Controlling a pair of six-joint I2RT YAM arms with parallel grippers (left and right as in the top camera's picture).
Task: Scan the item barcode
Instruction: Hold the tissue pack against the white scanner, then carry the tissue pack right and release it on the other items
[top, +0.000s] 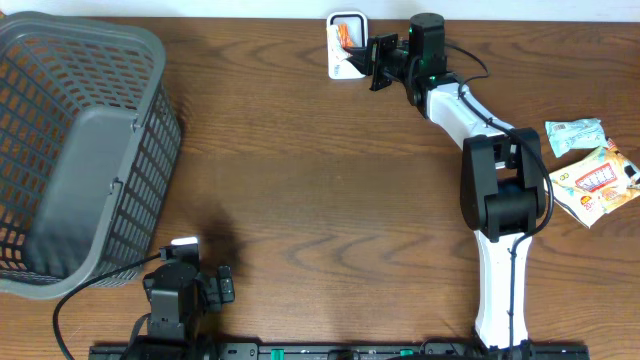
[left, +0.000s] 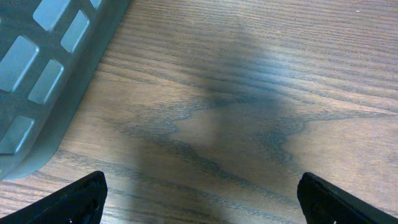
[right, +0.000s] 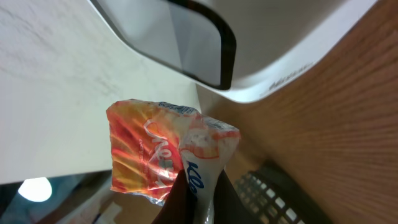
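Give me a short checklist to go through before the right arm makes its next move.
1. The right tool is shut on the packet: ok.
2. The packet is held up close to the scanner window: ok.
3. The barcode faces the window: cannot tell.
4. The left tool is open and holds nothing: ok.
5. The basket has no arm over it: ok.

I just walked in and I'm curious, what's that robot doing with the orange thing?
The right gripper is shut on a crinkly orange-and-white plastic packet, holding it in front of the white plastic scanner. The left gripper sits open and empty above the brown wooden table, beside the grey plastic basket.
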